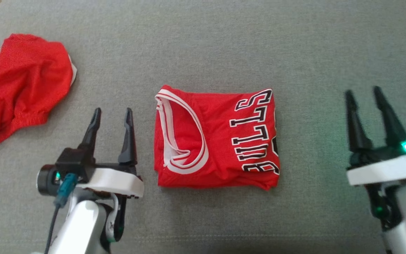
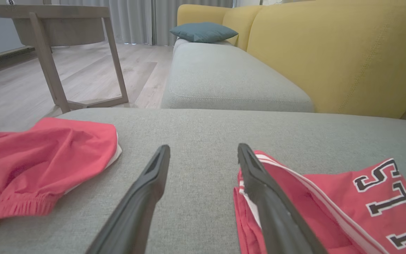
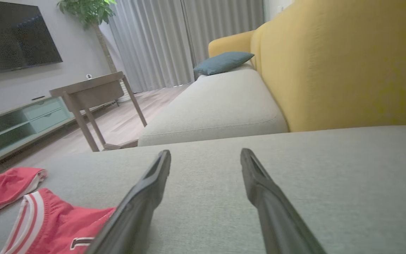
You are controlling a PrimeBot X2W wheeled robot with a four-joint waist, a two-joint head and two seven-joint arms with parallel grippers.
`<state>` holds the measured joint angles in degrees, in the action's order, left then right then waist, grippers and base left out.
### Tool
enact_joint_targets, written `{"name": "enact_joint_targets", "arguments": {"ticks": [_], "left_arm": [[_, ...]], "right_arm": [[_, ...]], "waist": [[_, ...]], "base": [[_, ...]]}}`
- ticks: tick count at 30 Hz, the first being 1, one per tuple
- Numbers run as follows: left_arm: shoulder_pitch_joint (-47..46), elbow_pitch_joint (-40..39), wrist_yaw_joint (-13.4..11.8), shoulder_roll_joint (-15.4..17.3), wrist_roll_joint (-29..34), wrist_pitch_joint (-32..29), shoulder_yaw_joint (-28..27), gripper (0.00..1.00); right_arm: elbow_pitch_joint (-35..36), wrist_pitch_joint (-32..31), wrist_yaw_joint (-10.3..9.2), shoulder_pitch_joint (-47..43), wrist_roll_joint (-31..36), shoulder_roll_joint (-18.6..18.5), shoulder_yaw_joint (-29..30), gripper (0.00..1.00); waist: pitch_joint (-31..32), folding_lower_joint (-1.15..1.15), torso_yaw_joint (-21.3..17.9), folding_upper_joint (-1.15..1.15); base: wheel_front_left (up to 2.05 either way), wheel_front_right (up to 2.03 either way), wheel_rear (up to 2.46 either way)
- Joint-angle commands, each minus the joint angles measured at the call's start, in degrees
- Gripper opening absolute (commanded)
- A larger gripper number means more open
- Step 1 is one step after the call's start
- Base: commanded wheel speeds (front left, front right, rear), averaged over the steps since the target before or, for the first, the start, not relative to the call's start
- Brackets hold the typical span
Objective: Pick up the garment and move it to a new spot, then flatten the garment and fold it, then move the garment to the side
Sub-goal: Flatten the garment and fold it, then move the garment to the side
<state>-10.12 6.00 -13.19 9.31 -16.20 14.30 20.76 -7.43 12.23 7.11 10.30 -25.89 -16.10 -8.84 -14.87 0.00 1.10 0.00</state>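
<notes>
- Folded jersey [image 1: 217, 141]: a red, lettered rectangle lying flat near the middle of the grey sofa cushion [image 1: 206, 42], with its collar trim toward the cushion's left edge.
- Left gripper [image 1: 113, 114]: jaws spread and empty, just beside the jersey's collar side.
- Right gripper [image 1: 363, 94]: jaws likewise spread and empty, well apart from the lettered side and toward the right edge.
- Second red garment [image 1: 19, 88]: crumpled at the cushion's far left edge.
- Stage (a judgement): folding looks done, and the shift to the side is yet to do.
- Risk: pinching only the top layer would peel the fold open. Dragging across the woven cushion would rumple the lower layers.
- Risk: a leftward move could land the jersey on the crumpled garment.
- Containers: both garments lie loose on the cushion, inside nothing.
</notes>
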Motion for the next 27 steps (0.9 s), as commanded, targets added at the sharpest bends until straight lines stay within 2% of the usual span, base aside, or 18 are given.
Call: {"name": "enact_joint_targets", "arguments": {"ticks": [1, 3, 8, 17, 27], "left_arm": [[-0.9, -2.1, -0.6, 1.5, 0.6, 0.7, -2.7, 1.00], [-0.7, -2.5, -0.7, 1.9, 0.7, 0.7, -3.1, 1.00], [0.3, -3.1, -1.0, 2.7, 0.8, 0.7, -3.6, 1.00], [3.6, -4.4, -1.3, 4.0, 0.8, 0.4, -3.3, 1.00], [7.4, -5.2, -1.8, 5.1, 0.5, -0.2, -2.9, 1.00]], "right_arm": [[3.7, -0.9, 0.37, -1.4, 1.6, 0.7, 1.7, 1.00], [6.1, -2.2, 0.37, -3.3, 3.0, 1.9, 4.8, 1.00], [10.4, -4.7, 0.37, -6.9, 5.5, 4.3, 7.9, 1.00], [16.3, -9.3, 0.37, -13.5, 8.4, 8.2, 9.1, 1.00], [18.2, -12.4, 0.37, -17.4, 9.8, 9.9, 9.0, 1.00]], "waist": [[0.5, 0.00, -0.5, 0.00], [0.9, 0.00, -0.8, 0.00], [2.0, 0.00, -1.4, 0.00], [5.1, 0.00, -2.1, 0.00], [9.2, 0.00, -2.6, 0.00]], "base": [[0.00, 0.00, 0.00], [0.00, 0.00, 0.00], [0.00, 0.00, 0.00], [0.00, 0.00, 0.00], [0.00, 0.00, 0.00]]}}
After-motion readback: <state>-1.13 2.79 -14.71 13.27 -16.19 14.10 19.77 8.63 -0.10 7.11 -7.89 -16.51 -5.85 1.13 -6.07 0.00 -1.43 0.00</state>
